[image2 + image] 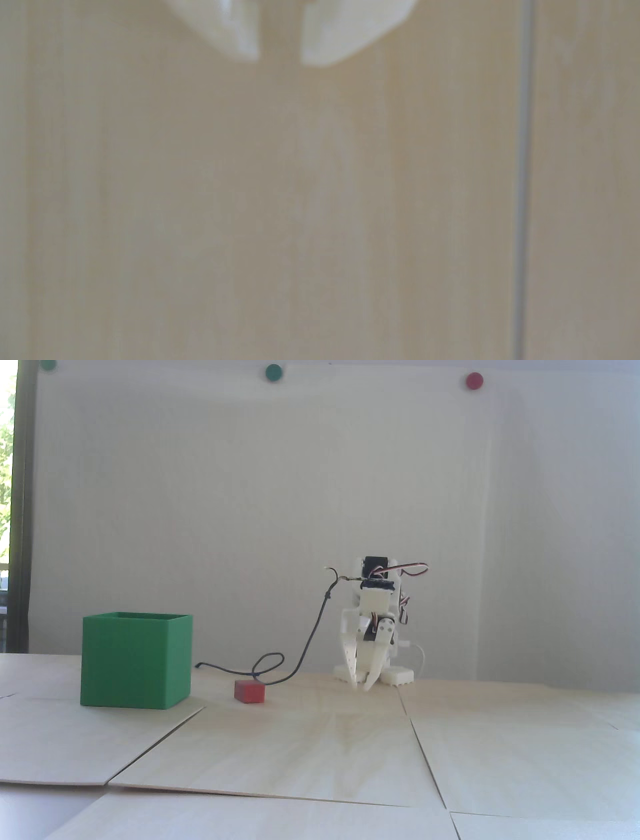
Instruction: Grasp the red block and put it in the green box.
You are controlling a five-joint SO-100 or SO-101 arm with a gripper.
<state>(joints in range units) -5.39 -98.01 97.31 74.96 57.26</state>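
In the fixed view, the white arm sits folded at the back of the pale wooden table (pixel 310 750), its gripper (pixel 362 686) pointing down at a tilt with the fingertips just above the surface. The two fingers stand a narrow gap apart and hold nothing. The red block (pixel 249 691) lies on the table to the left of the gripper, clearly apart from it, and just right of the green box (pixel 135 662), which stands upright with its top open. A thin black cable (pixel 310 640) runs from the arm's upper part down to the table, where it loops just behind the block. On the white wall behind are round dots — two green (pixel 273 372), one red (pixel 474 380).

The wrist view is blurred. The gripper (pixel 279 61) enters from the top edge, its two white fingertips (pixel 242 38) slightly parted with only bare wood grain between and below them. A grey seam (pixel 523 180) between table panels runs vertically at the right — neither block nor box shows here.
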